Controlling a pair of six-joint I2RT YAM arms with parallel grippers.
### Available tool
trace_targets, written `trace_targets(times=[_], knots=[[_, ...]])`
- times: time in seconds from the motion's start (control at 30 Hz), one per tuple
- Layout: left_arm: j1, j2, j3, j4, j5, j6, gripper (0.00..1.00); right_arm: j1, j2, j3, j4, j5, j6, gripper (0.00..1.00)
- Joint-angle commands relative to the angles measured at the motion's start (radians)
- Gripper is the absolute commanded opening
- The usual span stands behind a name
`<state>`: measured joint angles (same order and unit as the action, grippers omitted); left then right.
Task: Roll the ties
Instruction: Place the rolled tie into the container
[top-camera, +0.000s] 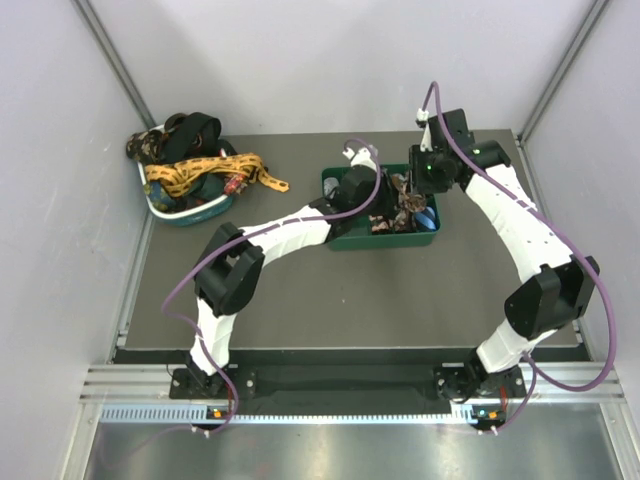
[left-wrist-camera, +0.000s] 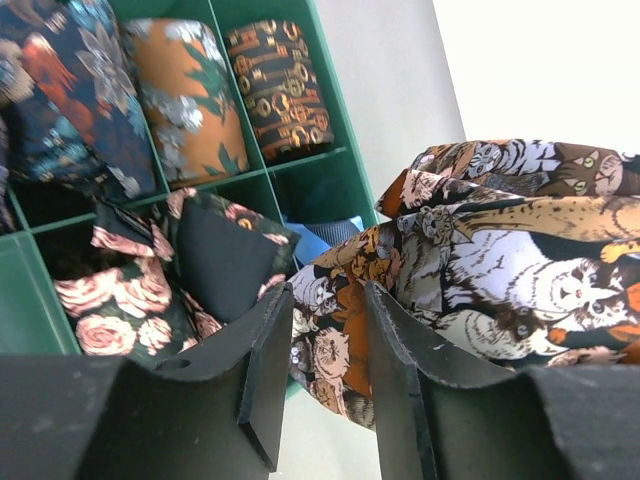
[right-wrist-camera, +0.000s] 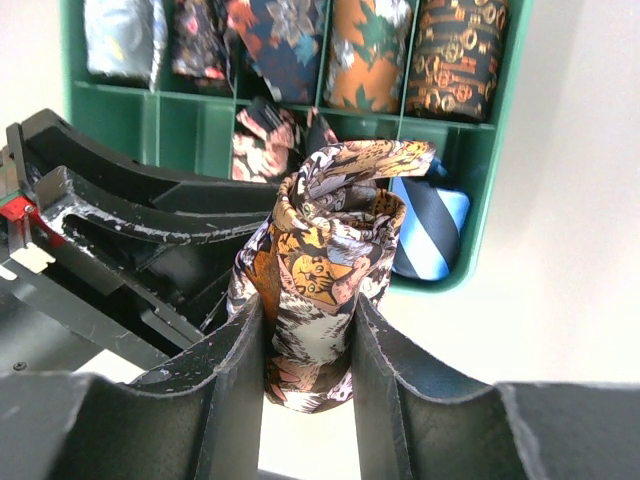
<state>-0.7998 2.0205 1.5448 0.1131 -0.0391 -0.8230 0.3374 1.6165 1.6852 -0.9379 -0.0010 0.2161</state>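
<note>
Over the green tray (top-camera: 395, 241), at one o'clock on the table (top-camera: 300, 290), the right gripper (right-wrist-camera: 307, 310) clamps the rolled cat-print tie (right-wrist-camera: 320, 260) while the left gripper (left-wrist-camera: 328, 295) straddles its edge, hold unclear; stowing seems in hand, and next comes lowering it squarely into a free cell without unrolling.

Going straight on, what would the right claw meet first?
The right claw, gripping the cat-print fabric tie, would probably meet the left gripper just beyond it; depth unclear.
</note>
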Motion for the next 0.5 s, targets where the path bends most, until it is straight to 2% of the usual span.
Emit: trace_targets(times=[0.0, 0.17, 0.47], knots=[[-0.019, 0.009, 0.021, 0.06, -0.001, -0.018, 0.4, -0.005, -0.043, 0.045, -0.035, -0.011, -0.024, 0.1], [-0.026, -0.011, -0.025, 0.066, -0.016, -0.019, 0.4, -0.001, 0.005, 0.042, -0.053, -0.042, -0.05, 0.1], [-0.022, -0.071, -0.124, 0.045, -0.08, 0.008, 0.4, 0.049, 0.046, 0.019, 0.033, -0.1, -0.023, 0.1]])
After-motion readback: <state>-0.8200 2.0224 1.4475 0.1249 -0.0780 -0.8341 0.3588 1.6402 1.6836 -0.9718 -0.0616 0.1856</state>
